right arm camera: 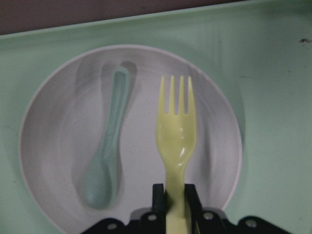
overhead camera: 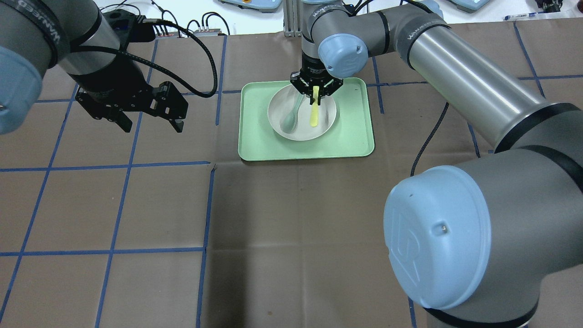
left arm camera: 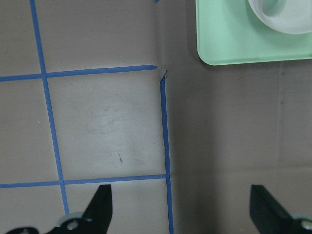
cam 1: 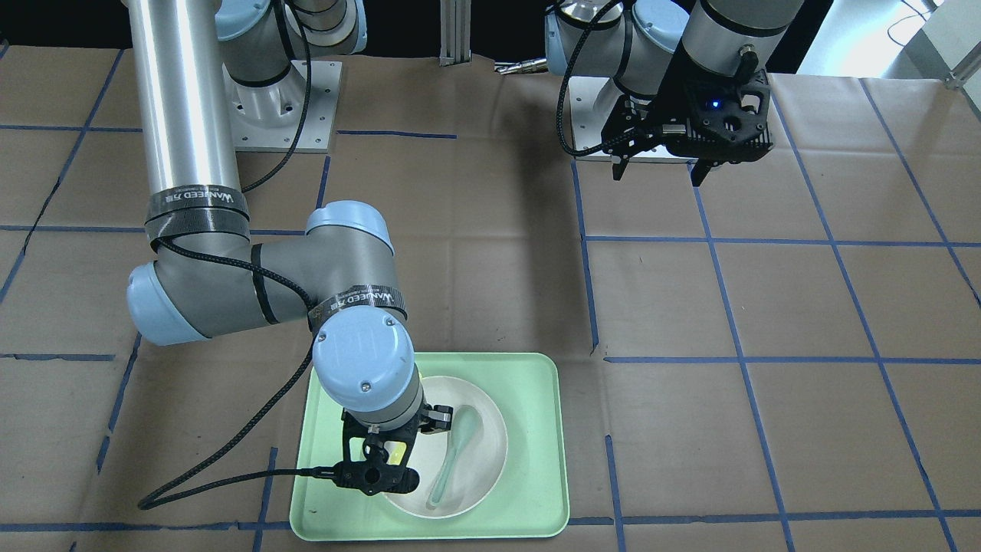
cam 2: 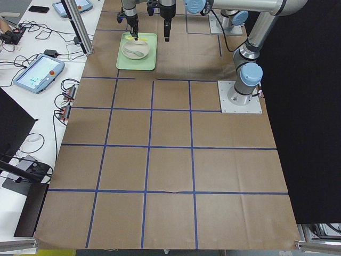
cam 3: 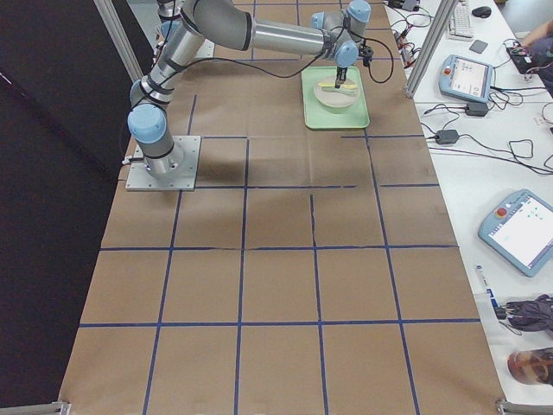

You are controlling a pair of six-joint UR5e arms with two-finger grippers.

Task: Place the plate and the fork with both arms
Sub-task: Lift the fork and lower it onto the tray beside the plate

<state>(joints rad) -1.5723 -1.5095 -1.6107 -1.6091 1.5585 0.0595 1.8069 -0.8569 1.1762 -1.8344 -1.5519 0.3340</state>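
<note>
Fork (right arm camera: 175, 131) location: held by its handle near the neck in the right gripper (right arm camera: 174, 192). The jaws are drawn in to a narrow gap and pinch the handle from both sides. The tines point away from the wrist, out over the plate (right arm camera: 53, 146). Whether the fork touches the plate surface cannot be told.

Reason for the hold, as judged: gripping the handle near the neck leaves the head free to be laid flat, and keeps the black fingers back near the plate's rim. The fork runs roughly parallel to the spoon (right arm camera: 108, 151), just beside it and apart from it, which suggests a spot chosen to avoid overlap.

Left gripper (overhead camera: 151, 126): jaws spread wide, holding nothing, hanging over bare table (overhead camera: 291, 228) well to the side of the tray (overhead camera: 355, 136). This is judged a standby position that leaves the right arm room.

Appearance: the fork is slim, pale yellow, glossy plastic, with four short tines and a handle that narrows toward the grip. The plate is round, shallow and off-white with a low raised rim, and it sits inside the pale-green tray.
</note>
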